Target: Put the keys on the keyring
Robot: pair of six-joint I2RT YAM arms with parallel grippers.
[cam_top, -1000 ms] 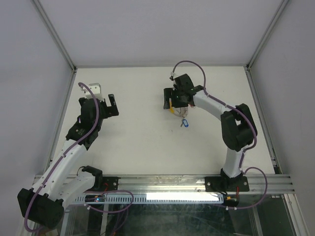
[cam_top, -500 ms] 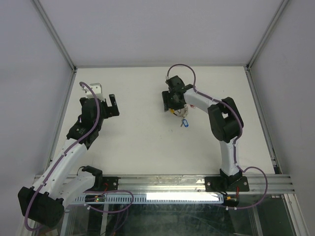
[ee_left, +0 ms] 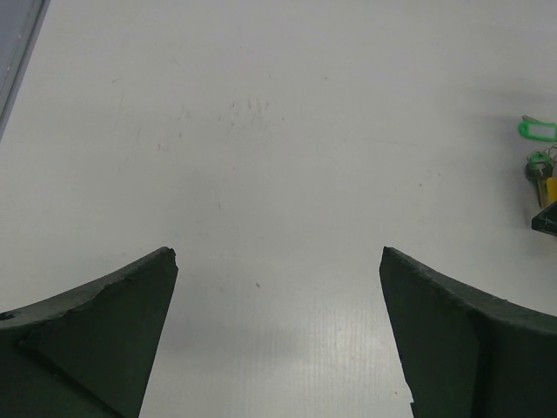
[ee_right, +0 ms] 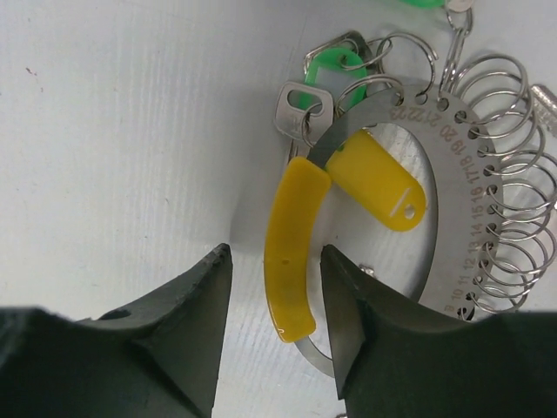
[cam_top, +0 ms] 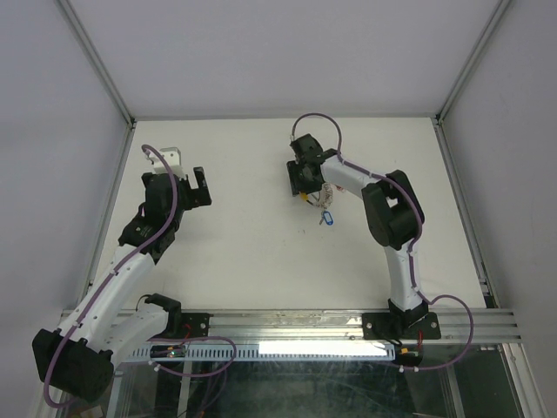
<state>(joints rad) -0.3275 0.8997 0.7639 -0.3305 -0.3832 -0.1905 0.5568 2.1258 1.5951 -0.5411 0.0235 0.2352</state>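
Top view: the right arm [cam_top: 383, 209] has folded its elbow in toward the middle. The right fingers [cam_top: 300, 177] have come down over the keyring [cam_top: 324, 197], which lies far out, mid-table. A blue tag [cam_top: 326, 219] sits just on my side of it. The left fingers [cam_top: 199, 185] have not stirred; they are spread wide over the table [cam_top: 244, 252], well apart from the ring.

Left wrist: both fingers stand fully apart with nothing between them. A green tag [ee_left: 537, 129] and a key [ee_left: 540, 165] show at the right edge.

Right wrist: the fingers have been narrowing and now straddle the yellow arc [ee_right: 290, 235]. One side is touching or nearly so and there is a gap on the other, so it is no pinch yet. Another key with a green tag lies against the ring's metal half; I cannot tell if it is threaded. I judge this to be the grab that steadies the ring, with threading yet to start.

The table is white and matte with faint scuffs. Pale grey walls [cam_top: 261, 52] close three sides, with aluminium posts in the corners and a rail [cam_top: 348, 324] along the near edge
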